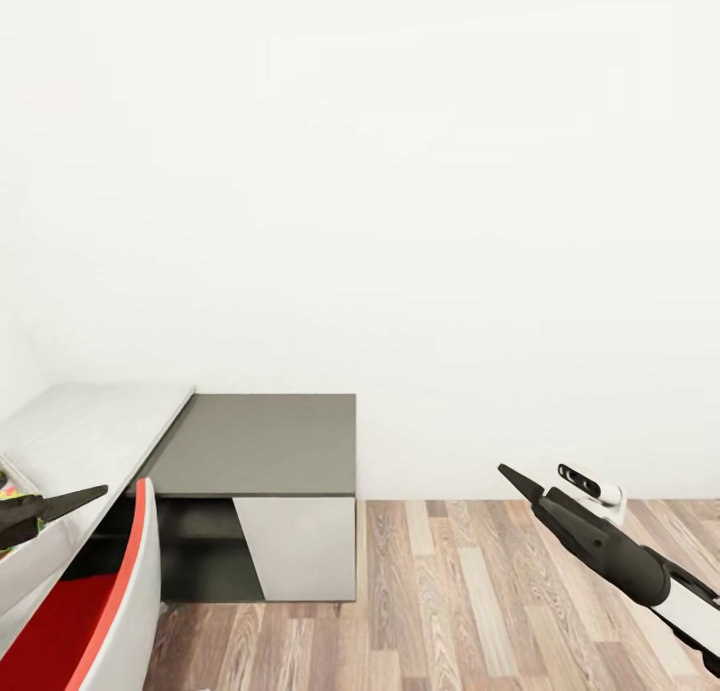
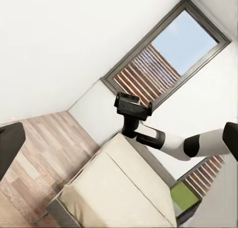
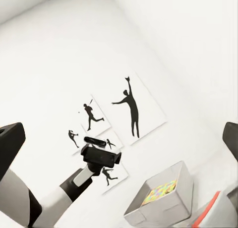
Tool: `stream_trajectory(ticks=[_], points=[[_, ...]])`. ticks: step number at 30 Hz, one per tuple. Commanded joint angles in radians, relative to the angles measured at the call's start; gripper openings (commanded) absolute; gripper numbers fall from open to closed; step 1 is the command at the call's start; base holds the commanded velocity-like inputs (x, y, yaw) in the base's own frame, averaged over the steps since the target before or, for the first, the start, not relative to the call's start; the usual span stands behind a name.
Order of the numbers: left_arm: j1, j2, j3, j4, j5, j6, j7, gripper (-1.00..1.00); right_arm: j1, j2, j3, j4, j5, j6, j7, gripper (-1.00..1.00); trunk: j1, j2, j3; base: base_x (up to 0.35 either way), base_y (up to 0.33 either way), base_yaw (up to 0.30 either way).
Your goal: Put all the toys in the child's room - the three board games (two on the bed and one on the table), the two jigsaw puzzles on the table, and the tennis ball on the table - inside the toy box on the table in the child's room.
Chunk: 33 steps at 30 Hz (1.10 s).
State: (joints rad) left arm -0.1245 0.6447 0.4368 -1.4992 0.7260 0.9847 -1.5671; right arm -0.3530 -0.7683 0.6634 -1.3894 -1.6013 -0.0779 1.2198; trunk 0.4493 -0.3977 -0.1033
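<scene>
The table [image 1: 90,431] with its pale top runs along the left edge of the head view. My left gripper [image 1: 60,501] hovers open over the table's near end, beside a scrap of bright colour [image 1: 8,491]. In the right wrist view the grey toy box [image 3: 168,208] holds a colourful jigsaw puzzle [image 3: 159,191], with my left arm [image 3: 101,156] just beside it. My right gripper [image 1: 520,481] hangs open and empty over the floor. The left wrist view looks at the cream bed [image 2: 114,188]. Board games and tennis ball are out of view.
A grey cabinet [image 1: 260,451] with a white door stands against the wall beside the table. A red-and-white chair [image 1: 110,611] sits at the lower left. Wood plank floor [image 1: 480,601] lies open on the right. A dark-framed window [image 2: 163,59] is above the bed.
</scene>
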Motion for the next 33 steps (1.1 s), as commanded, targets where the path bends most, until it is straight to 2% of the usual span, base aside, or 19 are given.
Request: stream_trajectory(ticks=[1, 4, 5, 7, 9, 10, 11, 13, 15, 18, 23, 26, 30, 33], points=[[-0.005, -0.005, -0.025, -0.002, -0.001, 0.008, -0.004, 1.0, -0.003, -0.001, 0.006, 0.001, -0.003, -0.008, -0.022, 1.0, 0.001, -0.002, -0.001, 0.0, 0.0, -0.123], [-0.025, -0.024, -0.071, -0.004, -0.002, 0.006, -0.004, 1.0, -0.003, 0.001, 0.006, 0.003, 0.018, -0.005, -0.078, 1.0, 0.001, -0.002, 0.004, 0.0, 0.0, -0.127], [-0.041, -0.04, -0.095, -0.005, -0.005, 0.006, 0.009, 1.0, -0.003, 0.001, 0.006, 0.002, 0.031, -0.003, -0.108, 1.0, 0.001, -0.002, 0.005, 0.0, 0.0, -0.13], [-0.065, -0.073, -0.134, -0.005, -0.009, 0.005, 0.054, 1.0, -0.003, 0.005, 0.006, 0.0, 0.05, -0.002, -0.149, 1.0, 0.001, -0.002, 0.009, 0.0, 0.0, -0.132], [-0.098, -0.123, -0.18, -0.005, -0.011, 0.006, 0.125, 1.0, -0.003, 0.012, 0.005, 0.001, 0.072, 0.001, -0.194, 1.0, 0.001, -0.002, 0.012, 0.0, 0.0, -0.135], [-0.106, -0.135, -0.19, -0.005, -0.011, 0.006, 0.143, 1.0, -0.003, 0.015, 0.005, 0.001, 0.075, 0.002, -0.204, 1.0, 0.001, -0.002, 0.013, 0.0, 0.0, -0.137], [-0.121, -0.158, -0.211, -0.005, -0.012, 0.009, 0.177, 1.0, -0.004, 0.023, 0.005, 0.002, 0.081, 0.003, -0.223, 1.0, 0.001, -0.002, 0.015, 0.0, 0.0, -0.138], [-0.141, -0.185, -0.24, -0.005, -0.013, 0.014, 0.225, 1.0, -0.004, 0.035, 0.004, 0.003, 0.085, 0.004, -0.252, 1.0, 0.001, -0.002, 0.018, 0.0, 0.0, -0.139], [-0.154, -0.199, -0.262, -0.004, -0.013, 0.018, 0.271, 1.0, -0.004, 0.042, 0.003, 0.004, 0.088, 0.005, -0.282, 1.0, 0.001, -0.002, 0.021, 0.0, 0.0, -0.139], [-0.171, -0.21, -0.281, -0.001, -0.013, 0.022, 0.336, 1.0, -0.004, 0.047, 0.003, 0.004, 0.09, 0.005, -0.329, 1.0, 0.001, -0.002, 0.025, 0.0, 0.0, -0.14], [-0.252, -0.238, -0.316, 0.023, -0.01, 0.05, 0.567, 1.0, -0.004, 0.049, 0.001, 0.008, 0.091, 0.033, -0.505, 1.0, 0.001, -0.002, 0.033, 0.0, 0.0, -0.14], [-0.264, -0.246, -0.32, 0.042, -0.008, 0.052, 0.654, 1.0, -0.004, 0.049, -0.004, 0.009, 0.09, 0.069, -0.58, 1.0, 0.001, -0.002, 0.038, 0.0, 0.0, -0.14], [-0.272, -0.278, -0.323, 0.095, -0.007, 0.054, 0.812, 1.0, -0.003, 0.045, -0.021, 0.013, 0.091, 0.118, -0.756, 1.0, 0.001, -0.002, 0.044, 0.0, 0.0, -0.141], [-0.273, -0.289, -0.324, 0.127, -0.007, 0.053, 0.903, 1.0, -0.003, 0.038, -0.021, 0.01, 0.093, 0.14, -0.854, 1.0, 0.001, -0.002, 0.049, 0.0, 0.0, -0.142]])
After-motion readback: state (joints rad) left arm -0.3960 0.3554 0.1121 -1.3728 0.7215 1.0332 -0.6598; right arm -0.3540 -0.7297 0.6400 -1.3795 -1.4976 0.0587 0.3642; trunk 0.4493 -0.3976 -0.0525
